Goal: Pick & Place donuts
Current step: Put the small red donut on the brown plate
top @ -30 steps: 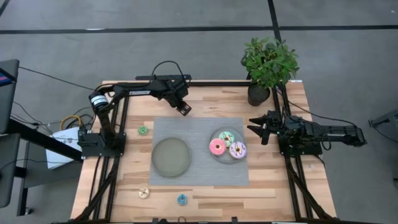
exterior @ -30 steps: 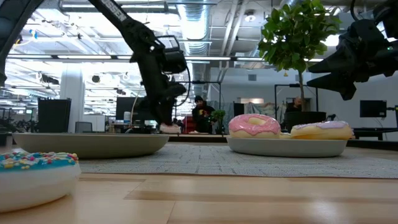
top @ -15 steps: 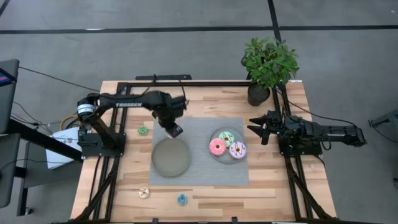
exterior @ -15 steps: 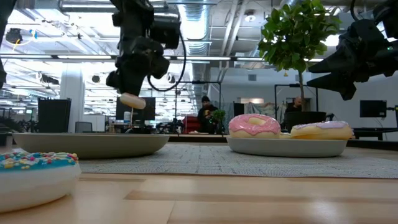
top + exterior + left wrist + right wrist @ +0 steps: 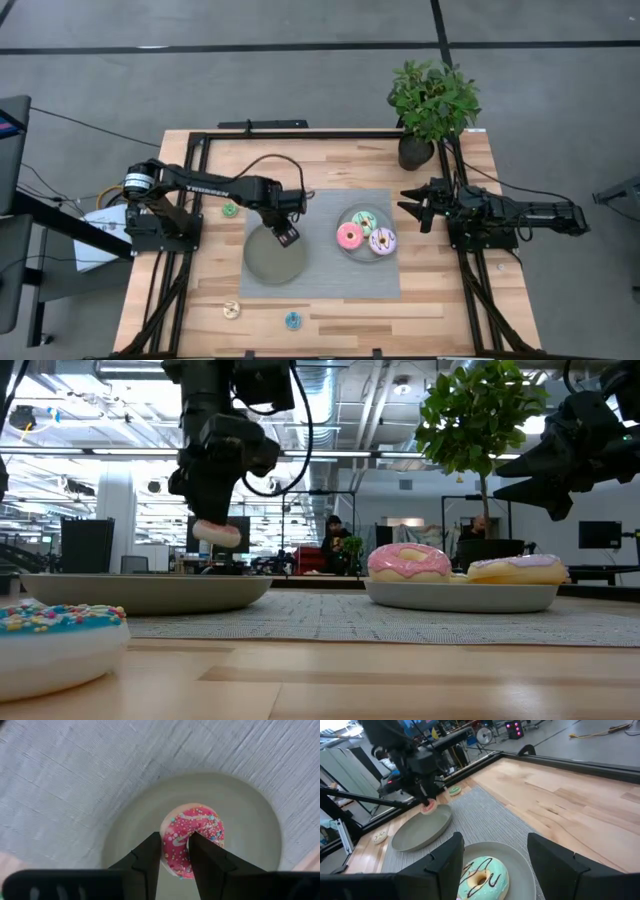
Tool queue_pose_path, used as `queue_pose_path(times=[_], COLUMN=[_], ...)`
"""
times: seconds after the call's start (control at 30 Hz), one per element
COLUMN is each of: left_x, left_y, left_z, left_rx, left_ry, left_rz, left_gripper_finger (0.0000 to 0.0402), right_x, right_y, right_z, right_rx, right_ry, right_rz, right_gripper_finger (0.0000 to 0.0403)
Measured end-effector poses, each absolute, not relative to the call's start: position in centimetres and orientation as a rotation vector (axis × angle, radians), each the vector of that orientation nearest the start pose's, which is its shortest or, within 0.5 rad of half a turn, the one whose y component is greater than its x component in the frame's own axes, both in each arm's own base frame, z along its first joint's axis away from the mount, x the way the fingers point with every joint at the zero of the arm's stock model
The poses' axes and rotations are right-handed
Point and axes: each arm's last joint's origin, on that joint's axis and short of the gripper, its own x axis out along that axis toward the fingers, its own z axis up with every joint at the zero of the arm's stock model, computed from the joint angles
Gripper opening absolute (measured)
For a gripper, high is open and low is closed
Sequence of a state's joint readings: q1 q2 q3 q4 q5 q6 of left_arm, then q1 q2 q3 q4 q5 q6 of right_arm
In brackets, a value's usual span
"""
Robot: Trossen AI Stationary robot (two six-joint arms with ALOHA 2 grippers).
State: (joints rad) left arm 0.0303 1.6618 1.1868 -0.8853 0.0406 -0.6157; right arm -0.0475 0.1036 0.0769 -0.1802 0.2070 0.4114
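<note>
Over the wooden surface [image 5: 440, 290], the left end effector [image 5: 176, 851] pinches a red donut [image 5: 192, 840] above the empty plate [image 5: 275, 252]; right end effector [image 5: 418, 208] spread, beside the potted plant [image 5: 432, 100].

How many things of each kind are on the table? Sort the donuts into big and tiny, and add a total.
Big donuts: 3
Tiny donuts: 4, counting the red donut held in the left hand over a plate
Plates: 2
Plant: 1
Total: 10
</note>
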Motion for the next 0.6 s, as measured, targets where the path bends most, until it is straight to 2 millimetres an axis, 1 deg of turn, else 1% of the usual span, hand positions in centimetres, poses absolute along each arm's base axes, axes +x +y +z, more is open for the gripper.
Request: queue_pose_path(times=[0.13,0.3,0.37,0.6], left_x=[31.0,31.3,31.3,31.4], left_y=[0.1,-0.1,-0.2,0.0], left_z=[20.0,19.1,18.7,18.4], left_rx=[-0.586,-0.572,-0.563,-0.529], left_ry=[1.323,1.323,1.326,1.281], left_rz=[0.414,0.418,0.427,0.464], left_gripper_finger=[0.0093,0.0094,0.0101,0.014], right_x=[9.8,9.8,9.8,9.8], right_y=[-1.1,-1.1,-1.1,-1.1], right_z=[16.4,16.4,16.4,16.4], right_rx=[0.391,0.391,0.391,0.391], right_ry=[0.152,0.154,0.153,0.153], right_rz=[-0.291,-0.292,-0.291,-0.291], right_gripper_finger=[0.0209,0.0209,0.0209,0.0209])
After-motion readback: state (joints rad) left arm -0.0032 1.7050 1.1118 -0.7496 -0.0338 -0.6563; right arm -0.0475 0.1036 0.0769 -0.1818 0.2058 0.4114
